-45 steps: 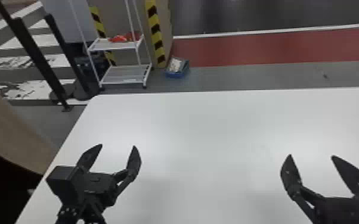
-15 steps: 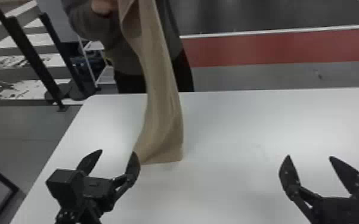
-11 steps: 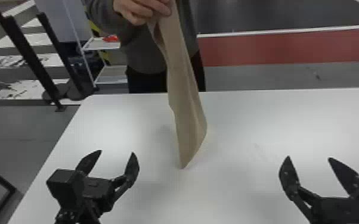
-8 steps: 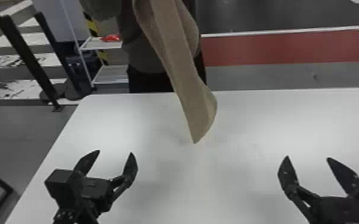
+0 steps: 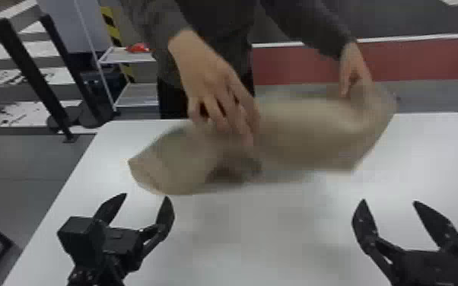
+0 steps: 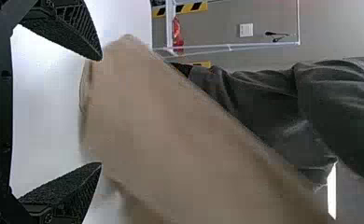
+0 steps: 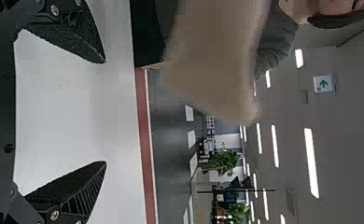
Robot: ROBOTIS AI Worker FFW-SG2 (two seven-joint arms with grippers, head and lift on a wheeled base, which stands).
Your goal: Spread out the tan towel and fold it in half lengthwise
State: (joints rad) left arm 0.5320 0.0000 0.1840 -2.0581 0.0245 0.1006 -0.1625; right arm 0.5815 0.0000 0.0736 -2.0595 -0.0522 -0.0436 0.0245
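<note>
Basically, left gripper (image 5: 146, 196) wide open, nothing in it, over the table's (image 5: 262, 232) near left; right gripper (image 5: 389, 202) the same at near right, wide and empty. Towel (image 5: 308, 133) is beyond both, over the far half of the table, in a person's hands (image 5: 220, 95), loose and bunched; can't tell how much of it touches the top. Keep both arms back until the hands are out. Handling guess: light, limp, some grip to the weave, nothing fragile. It won't hold a shape, so pushing it just wrinkles it; pull from two points instead. To spread: pinch corners or a free edge, shallow, tips low to the table, then draw apart. For the lengthwise fold, take both corners of one long edge and carry them over together, level, light tension. Watch for tips skating over flat cloth, or pinching two layers at a bunch.
</note>
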